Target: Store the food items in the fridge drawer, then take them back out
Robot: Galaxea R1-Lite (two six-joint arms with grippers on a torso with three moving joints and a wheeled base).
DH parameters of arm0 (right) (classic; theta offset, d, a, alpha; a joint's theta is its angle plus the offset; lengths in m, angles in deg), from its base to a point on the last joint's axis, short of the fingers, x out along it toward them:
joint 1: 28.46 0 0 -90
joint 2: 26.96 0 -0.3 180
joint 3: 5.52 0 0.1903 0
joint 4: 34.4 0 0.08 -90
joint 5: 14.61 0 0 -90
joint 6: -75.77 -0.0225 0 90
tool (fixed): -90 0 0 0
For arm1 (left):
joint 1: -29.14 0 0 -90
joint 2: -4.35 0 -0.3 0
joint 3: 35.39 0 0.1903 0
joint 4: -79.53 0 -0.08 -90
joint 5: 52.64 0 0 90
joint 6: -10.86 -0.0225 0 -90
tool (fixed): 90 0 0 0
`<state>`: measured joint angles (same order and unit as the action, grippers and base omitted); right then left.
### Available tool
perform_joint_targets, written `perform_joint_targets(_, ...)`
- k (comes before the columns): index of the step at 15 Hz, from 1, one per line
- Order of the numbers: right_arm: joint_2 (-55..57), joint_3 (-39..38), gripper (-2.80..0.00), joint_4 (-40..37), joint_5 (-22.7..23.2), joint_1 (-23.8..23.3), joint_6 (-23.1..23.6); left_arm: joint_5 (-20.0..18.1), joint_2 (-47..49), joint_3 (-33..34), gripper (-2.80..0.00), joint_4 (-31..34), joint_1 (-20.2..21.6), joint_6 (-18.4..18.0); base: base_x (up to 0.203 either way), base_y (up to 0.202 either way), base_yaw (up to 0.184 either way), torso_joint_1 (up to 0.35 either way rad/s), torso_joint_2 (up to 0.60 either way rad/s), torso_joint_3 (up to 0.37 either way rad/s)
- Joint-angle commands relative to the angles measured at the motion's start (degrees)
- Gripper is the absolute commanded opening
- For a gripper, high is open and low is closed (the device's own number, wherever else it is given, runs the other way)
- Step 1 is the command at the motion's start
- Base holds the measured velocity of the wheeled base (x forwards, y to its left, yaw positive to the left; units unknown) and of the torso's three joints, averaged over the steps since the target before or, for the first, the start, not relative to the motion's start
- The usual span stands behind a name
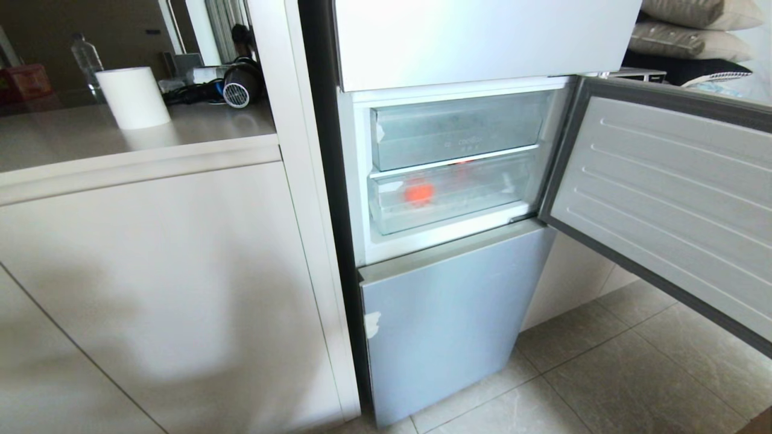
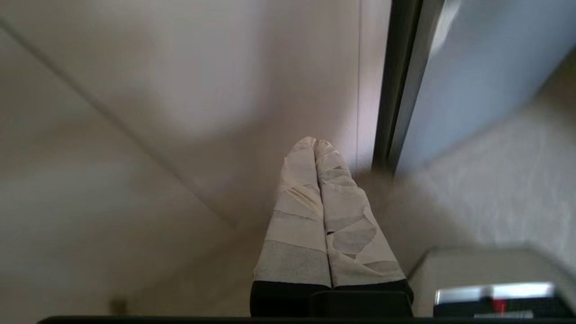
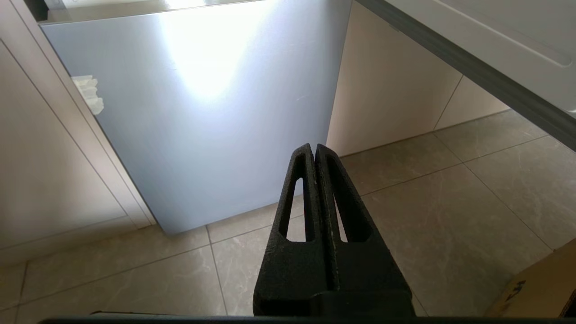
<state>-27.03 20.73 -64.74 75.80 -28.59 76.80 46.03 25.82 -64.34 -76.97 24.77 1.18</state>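
Note:
In the head view the fridge's middle compartment stands open. The fridge drawer [image 1: 449, 202] is pushed in, and a small red fruit [image 1: 418, 193] shows blurred through its frosted front. A clear bin [image 1: 461, 134] sits above it. Neither arm appears in the head view. My left gripper [image 2: 316, 143], its fingers wrapped in white tape, is shut and empty, low in front of the pale cabinet beside the fridge's dark edge. My right gripper [image 3: 313, 147], black, is shut on nothing, hanging over the floor tiles before the lower blue-grey door [image 3: 198, 112].
The open compartment door [image 1: 669, 193] swings out to the right, over the tiled floor [image 1: 615, 374]. A counter [image 1: 90, 135] on the left carries a white roll [image 1: 132, 96], a bottle and a hair dryer. A cardboard box corner [image 3: 537, 288] lies by the right gripper.

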Motion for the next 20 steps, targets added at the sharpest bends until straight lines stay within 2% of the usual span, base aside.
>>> perform_joint_targets(1,0.1,0.0,-2.8,-0.1,0.0,0.0,0.0,-0.5,-6.4,1.1,-2.8,6.5,3.7,-0.4,0.0,0.0,0.0,0.0,0.0,0.0)
perform_joint_targets(2,0.1,0.0,-2.8,-0.1,0.0,0.0,0.0,-0.4,-7.7,1.2,-2.8,6.3,6.2,-0.9,0.0,0.0,0.0,0.0,0.0,0.0)
perform_joint_targets(3,0.1,0.0,-2.8,-0.1,0.0,0.0,-0.1,-0.7,-9.6,1.3,-2.8,6.1,6.5,-1.4,0.0,0.0,0.0,0.0,0.0,0.0)
perform_joint_targets(4,0.1,0.0,-2.8,-0.1,0.0,0.0,0.0,-2.5,-13.2,1.3,-2.8,6.2,5.9,-1.9,0.0,0.0,0.0,0.0,0.0,0.0)
perform_joint_targets(6,0.1,0.0,-2.8,-0.1,0.0,0.0,-0.2,-9.3,-20.6,2.3,-2.8,6.5,5.1,-2.5,0.0,0.0,0.0,0.0,0.0,0.0)
perform_joint_targets(7,0.1,-0.1,-2.8,-0.1,0.0,0.0,-0.1,-9.9,-21.6,2.7,-2.8,6.6,4.8,-0.5,0.0,0.0,0.0,0.0,0.0,0.0)
perform_joint_targets(9,0.1,0.0,-2.8,-0.1,0.0,0.0,-0.1,-8.9,-21.4,3.1,-2.8,6.6,4.6,7.0,0.0,0.0,0.0,0.0,0.0,0.0)
perform_joint_targets(20,0.1,0.0,-2.8,-0.1,0.0,0.0,-0.1,-8.6,-21.5,3.1,-2.8,6.5,4.5,7.5,0.0,0.0,0.0,0.0,0.0,0.0)
